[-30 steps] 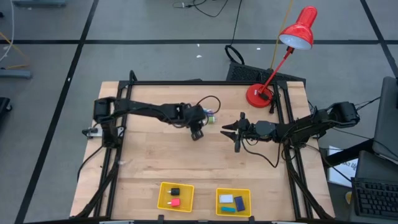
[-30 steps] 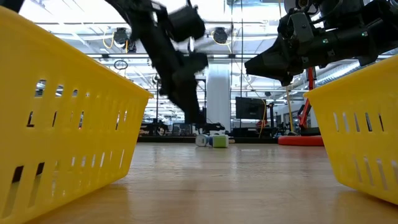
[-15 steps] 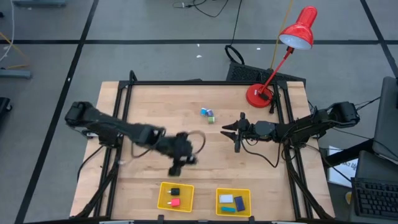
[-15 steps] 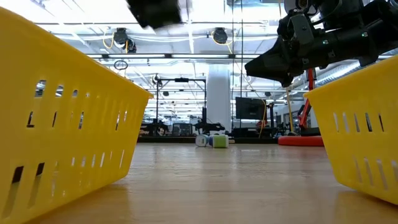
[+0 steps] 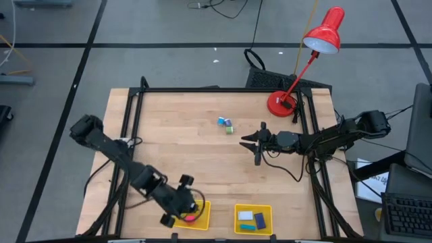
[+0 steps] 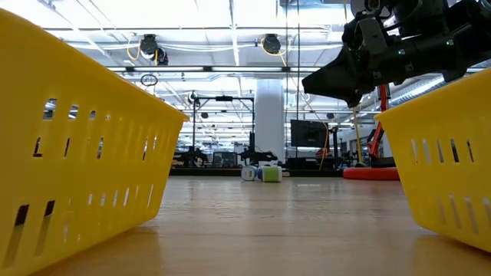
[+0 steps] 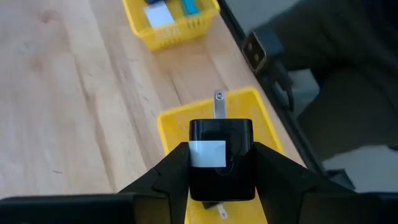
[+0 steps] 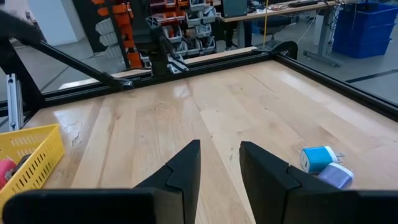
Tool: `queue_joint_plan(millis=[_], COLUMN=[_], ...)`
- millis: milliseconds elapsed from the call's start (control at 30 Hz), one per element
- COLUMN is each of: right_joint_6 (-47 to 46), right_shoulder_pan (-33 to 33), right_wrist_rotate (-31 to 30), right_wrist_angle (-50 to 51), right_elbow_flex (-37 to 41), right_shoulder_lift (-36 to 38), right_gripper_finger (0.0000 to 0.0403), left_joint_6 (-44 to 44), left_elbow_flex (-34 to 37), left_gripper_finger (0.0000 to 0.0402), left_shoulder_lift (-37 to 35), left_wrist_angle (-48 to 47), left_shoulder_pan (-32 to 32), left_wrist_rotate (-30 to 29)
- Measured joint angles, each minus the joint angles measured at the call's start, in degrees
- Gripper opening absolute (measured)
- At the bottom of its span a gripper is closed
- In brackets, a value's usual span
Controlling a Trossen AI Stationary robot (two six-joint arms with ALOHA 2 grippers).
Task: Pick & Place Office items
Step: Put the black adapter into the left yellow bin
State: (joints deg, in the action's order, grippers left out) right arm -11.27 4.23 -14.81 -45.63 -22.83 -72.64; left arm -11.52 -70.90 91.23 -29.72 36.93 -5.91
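My left gripper (image 5: 187, 204) hovers over the left yellow tray (image 5: 177, 202) at the table's near edge, shut on a black charger (image 7: 221, 134) with a white label and a metal prong. A pink-red item (image 5: 191, 218) lies in that tray. The right yellow tray (image 5: 253, 209) holds white, blue and teal items. A light blue item (image 8: 318, 158) and a lilac one (image 8: 336, 175) lie together on the wood at the far middle (image 5: 225, 123). My right gripper (image 5: 246, 140) hangs level to their right, slightly open, nothing between its fingers. My left gripper pinches the black charger by its two opposite sides (image 7: 198, 177) between its two fingers (image 7: 174, 171). The fingers slant down toward the near edge. The charger is lifted clear above the left tray, label up, with its prong (image 7: 219, 102) pointing away from the gripper.
A red desk lamp (image 5: 283, 101) stands at the far right corner. Black frame rails (image 5: 202, 89) run along the table's edges. In the low view the two yellow trays (image 6: 77, 146) (image 6: 445, 161) flank bare wood.
My left gripper has swung from the far middle, beside the two small items, toward the table's near edge. It now sits over the left tray, carrying the black charger, and it rolled on the way. The right arm has kept still.
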Motion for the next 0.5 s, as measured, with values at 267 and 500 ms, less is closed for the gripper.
queue_joint_plan(millis=[267,500], right_joint_6=[0.0,0.0], right_shoulder_pan=[0.0,0.0], right_wrist_rotate=[-0.06,-0.07], right_wrist_angle=[-0.27,-0.87], right_elbow_flex=[0.0,0.01], right_shoulder_lift=[0.0,0.0], right_gripper_finger=[0.01,0.01], left_joint_6=[0.23,4.7], left_elbow_flex=[0.03,0.03], left_gripper_finger=[0.0146,0.0143], left_shoulder_lift=[6.65,11.09], left_wrist_angle=[0.65,7.55], left_shoulder_pan=[-0.6,-2.09], left_wrist_rotate=[1.53,7.62])
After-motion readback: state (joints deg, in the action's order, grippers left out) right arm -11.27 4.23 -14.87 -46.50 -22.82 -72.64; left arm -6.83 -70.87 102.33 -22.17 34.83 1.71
